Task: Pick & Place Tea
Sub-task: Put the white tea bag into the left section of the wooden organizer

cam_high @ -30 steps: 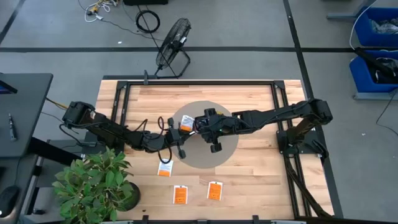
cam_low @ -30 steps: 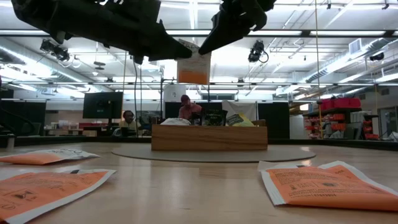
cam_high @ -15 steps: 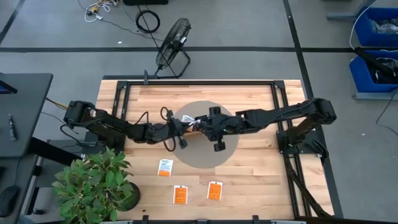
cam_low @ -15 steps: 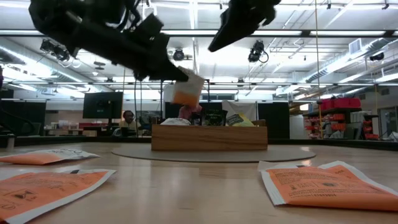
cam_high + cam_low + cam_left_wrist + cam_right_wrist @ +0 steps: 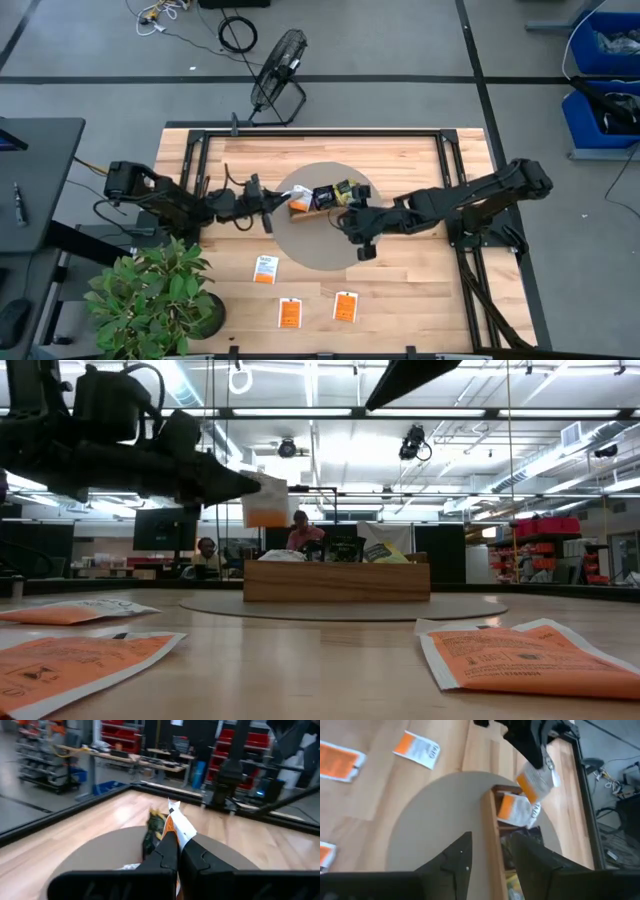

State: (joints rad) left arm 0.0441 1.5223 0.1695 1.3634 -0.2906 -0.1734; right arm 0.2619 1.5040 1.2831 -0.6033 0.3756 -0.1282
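Observation:
My left gripper (image 5: 282, 205) is shut on a white-and-orange tea packet (image 5: 265, 501), level above the left edge of the round grey mat (image 5: 300, 255). The wooden tray (image 5: 337, 580) stands on that mat, with packets in it (image 5: 516, 809). Other orange packets (image 5: 290, 313) (image 5: 345, 306) and a white-and-orange one (image 5: 265, 269) lie flat on the table near its front edge. My right gripper (image 5: 492, 855) is open above the tray's near side and holds nothing. My left gripper pinches the packet's white end (image 5: 174, 831) between its two fingertips (image 5: 243, 484). The fingers lie level and point toward the table's right. The packet sticks out past the fingertips, roughly upright with its orange part lower, clear of the mat and the tray.
A potted plant (image 5: 155, 300) stands at the table's near left corner. A black frame (image 5: 320, 130) runs round the table top. Bare wood lies on the table's right side (image 5: 420, 270).
The packet hung between both grippers above the tray. My left gripper has drawn back toward the table's left edge and sunk, taking the packet with it. My right gripper has come off the packet and moved up and toward the near edge.

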